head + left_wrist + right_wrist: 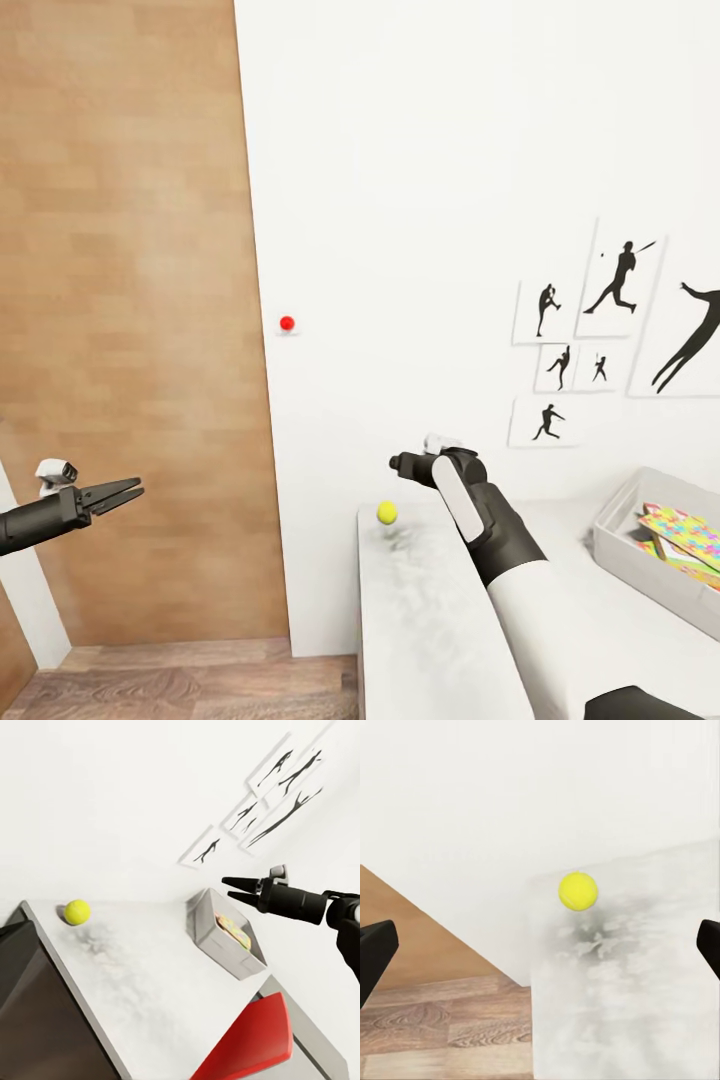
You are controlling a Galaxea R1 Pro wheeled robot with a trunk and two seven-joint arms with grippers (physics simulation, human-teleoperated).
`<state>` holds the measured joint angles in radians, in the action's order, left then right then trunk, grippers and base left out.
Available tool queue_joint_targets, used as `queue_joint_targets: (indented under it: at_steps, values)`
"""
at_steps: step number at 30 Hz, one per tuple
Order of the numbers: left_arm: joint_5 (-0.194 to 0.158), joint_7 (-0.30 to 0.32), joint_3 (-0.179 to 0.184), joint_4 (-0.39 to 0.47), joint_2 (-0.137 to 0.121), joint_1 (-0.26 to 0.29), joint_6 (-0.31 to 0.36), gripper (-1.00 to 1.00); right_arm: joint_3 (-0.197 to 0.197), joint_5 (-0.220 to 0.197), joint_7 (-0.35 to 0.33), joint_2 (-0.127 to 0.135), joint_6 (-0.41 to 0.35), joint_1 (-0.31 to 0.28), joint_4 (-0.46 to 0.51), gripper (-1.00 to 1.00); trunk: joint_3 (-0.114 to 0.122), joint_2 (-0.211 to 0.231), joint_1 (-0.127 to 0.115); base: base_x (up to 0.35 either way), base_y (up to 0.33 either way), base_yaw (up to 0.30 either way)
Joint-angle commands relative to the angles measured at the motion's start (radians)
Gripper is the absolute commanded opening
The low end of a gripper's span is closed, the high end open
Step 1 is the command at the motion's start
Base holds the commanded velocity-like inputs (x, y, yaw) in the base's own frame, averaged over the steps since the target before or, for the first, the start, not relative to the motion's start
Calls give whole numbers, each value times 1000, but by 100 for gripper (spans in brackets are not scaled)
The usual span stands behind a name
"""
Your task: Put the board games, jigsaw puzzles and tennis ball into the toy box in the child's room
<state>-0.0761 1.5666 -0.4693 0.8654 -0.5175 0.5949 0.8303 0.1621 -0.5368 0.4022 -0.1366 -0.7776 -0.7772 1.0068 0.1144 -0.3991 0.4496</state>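
We find the step in hand to be the pickup of the ball (386,513). It lies on the counter (430,640) near the far corner at the counter's left end, close to the wall, and nothing is touching it.

The right tool (398,464) hangs above the counter, short of the ball and apart from it. In the right wrist view its two fingers stand wide at the frame edges with the ball (578,891) centred between and beyond them, so we record this tool as open and empty. The left wrist view agrees: the right tool (231,888) shows parted tips holding nothing.

The left tool (133,490) is held out over the floor (180,680), well off the counter's left end. Its fingers stand parted with nothing between them.

The box (640,560) sits toward the counter's right, against the wall, with a puzzle (685,535) already inside.

In our judgement the next move calls for lowering the right tool forward until the fingers straddle the ball, then closing. The ball is round and near the edge; a nudge could roll it off.
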Motion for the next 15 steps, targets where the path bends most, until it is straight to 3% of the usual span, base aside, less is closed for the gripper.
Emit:
queue_joint_targets:
  at_steps: [1, 15]
  values:
    - [1, 4, 0, 0, 0, 0, 10, 100, 1, -7, 10, 1, -2, -1, 1, 100, -2, -1, 0, 20, 12, 0]
    - [1, 4, 0, 0, 0, 0, 10, 100, -9, -10, 1, 15, -5, -3, -2, 100, -16, -1, 0, 4, 34, 0]
